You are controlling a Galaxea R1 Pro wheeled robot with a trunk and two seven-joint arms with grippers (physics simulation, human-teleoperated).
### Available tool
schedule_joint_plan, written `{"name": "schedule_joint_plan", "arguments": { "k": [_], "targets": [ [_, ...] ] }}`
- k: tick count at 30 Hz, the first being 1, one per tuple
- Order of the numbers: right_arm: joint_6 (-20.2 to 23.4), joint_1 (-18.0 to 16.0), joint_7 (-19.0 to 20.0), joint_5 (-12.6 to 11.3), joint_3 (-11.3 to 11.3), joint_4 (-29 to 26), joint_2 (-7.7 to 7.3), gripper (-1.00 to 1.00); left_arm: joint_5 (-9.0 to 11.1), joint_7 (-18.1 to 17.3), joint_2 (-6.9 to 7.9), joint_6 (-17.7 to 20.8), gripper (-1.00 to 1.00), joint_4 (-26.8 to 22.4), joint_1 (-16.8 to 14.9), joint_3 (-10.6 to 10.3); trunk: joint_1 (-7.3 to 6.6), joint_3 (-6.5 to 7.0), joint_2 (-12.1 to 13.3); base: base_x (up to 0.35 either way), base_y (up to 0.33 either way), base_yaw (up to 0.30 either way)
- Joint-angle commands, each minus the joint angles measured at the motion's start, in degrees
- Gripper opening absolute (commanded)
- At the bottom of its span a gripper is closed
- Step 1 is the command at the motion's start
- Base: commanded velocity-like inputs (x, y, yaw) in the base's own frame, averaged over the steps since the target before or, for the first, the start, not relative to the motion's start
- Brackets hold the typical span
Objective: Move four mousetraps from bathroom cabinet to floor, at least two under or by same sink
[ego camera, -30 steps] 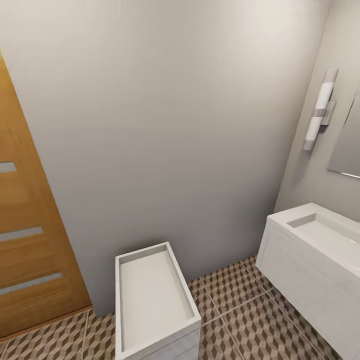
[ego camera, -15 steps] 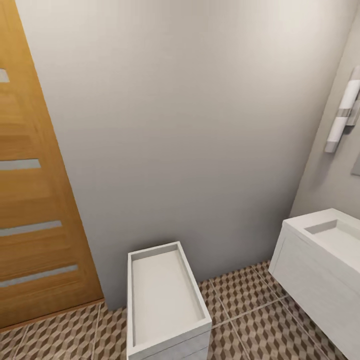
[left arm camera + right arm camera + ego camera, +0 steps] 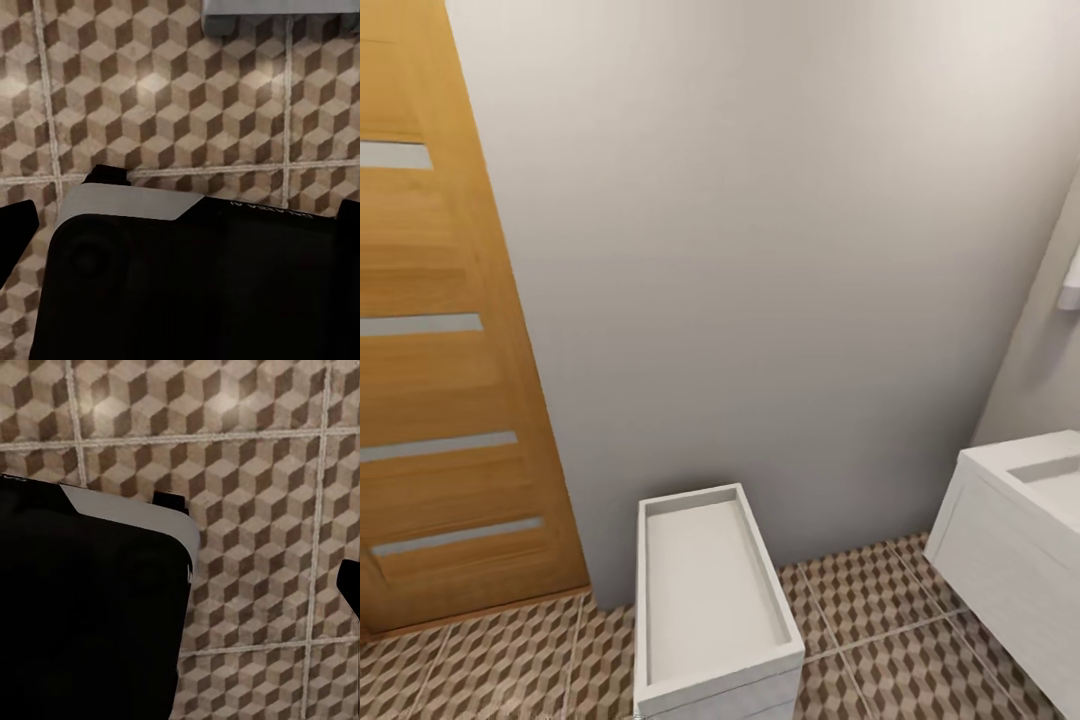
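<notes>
The mousetraps are out of view. In the head view, the bathroom floor (image 3: 880, 610) of brown-and-beige cube tiles runs along the base of a plain grey wall. The white sink (image 3: 1015, 530) hangs on the right wall, cut off by the picture's edge. The left wrist view looks down on the floor (image 3: 172, 97), with the left gripper (image 3: 180, 225) open, its dark fingers (image 3: 16, 232) at the picture's sides and nothing between them. In the right wrist view the right gripper (image 3: 180, 585) is open too, one finger (image 3: 350, 585) showing over the floor (image 3: 255, 450).
A white square cabinet (image 3: 710, 600) stands against the wall, low in the middle. An orange wooden door (image 3: 450, 380) with pale slots is on the left. A white wall lamp (image 3: 1071, 285) peeks in at the right edge. My black body (image 3: 187, 292) sits low in both wrist views.
The head camera has turned left: the door takes more of the picture, and the cabinet, sink and lamp have slid to the right. Nothing in the room has moved.
</notes>
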Motion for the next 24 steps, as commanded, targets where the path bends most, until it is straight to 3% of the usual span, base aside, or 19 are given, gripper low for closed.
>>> {"name": "schedule_joint_plan", "arguments": {
  "k": [1, 24],
  "targets": [
    [-0.3, -0.1, -0.3, 0.4, 0.4, 0.2, -0.01, 1.0, 0.4, 0.2, -0.02, -0.2, 1.0, 0.1, 0.0, -0.4, 0.0, -0.07, 0.0, 0.0, 0.0, 0.267],
    [-0.3, -0.1, -0.3, 0.5, 0.5, 0.2, 0.0, 1.0, 0.3, 0.1, -0.02, -0.2, 1.0, 0.1, 0.0, -0.4, 0.0, -0.07, 0.0, 0.0, 0.0, 0.282]
  ]
}}
